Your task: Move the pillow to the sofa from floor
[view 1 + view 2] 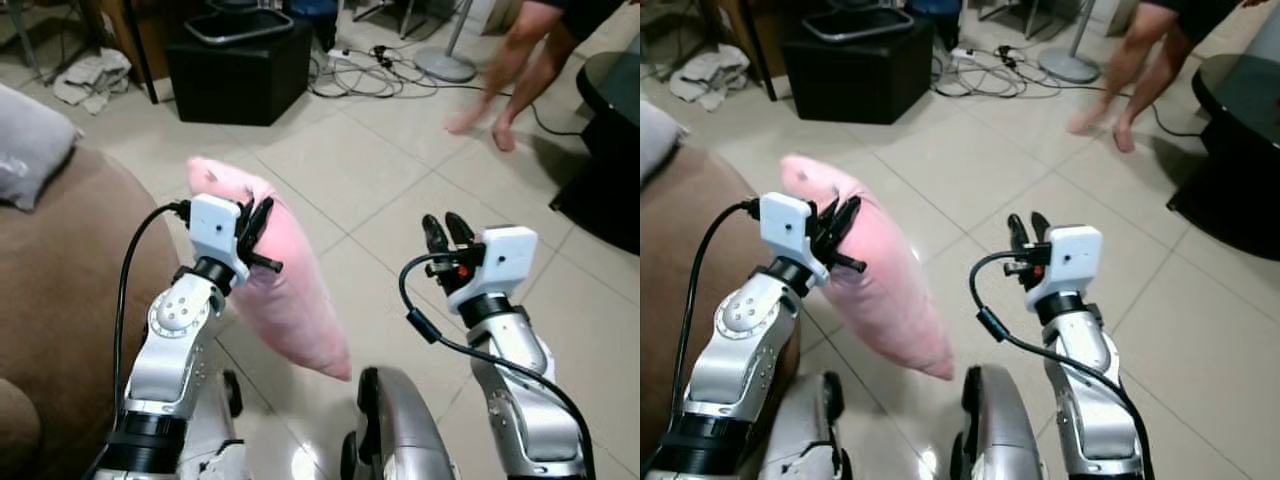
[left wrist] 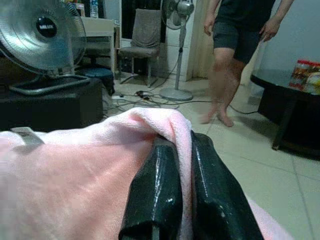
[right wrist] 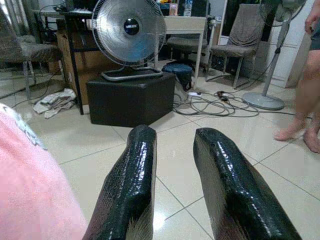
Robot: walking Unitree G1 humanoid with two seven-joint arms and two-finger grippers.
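The left gripper (image 1: 258,222) is clamped on a fold of the pink pillow (image 1: 285,290), which hangs off the tiled floor (image 1: 400,180) just beside the brown sofa (image 1: 60,290). The right gripper (image 1: 447,232) is raised near the pillow with its fingers slightly parted, holding nothing. A person's bare legs (image 1: 510,70) stand farther back, near a black box (image 1: 240,65).

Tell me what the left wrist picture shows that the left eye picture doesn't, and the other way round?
Left wrist view alone: the left gripper up close, its fingers pinching a fold of pink cloth; also the packets on the dark table and the standing fan's head.

Left eye view alone: the brown sofa beside the left arm, a grey cushion on it, and the right gripper, empty.

Both: the pink pillow, the black box, and a person's bare legs.
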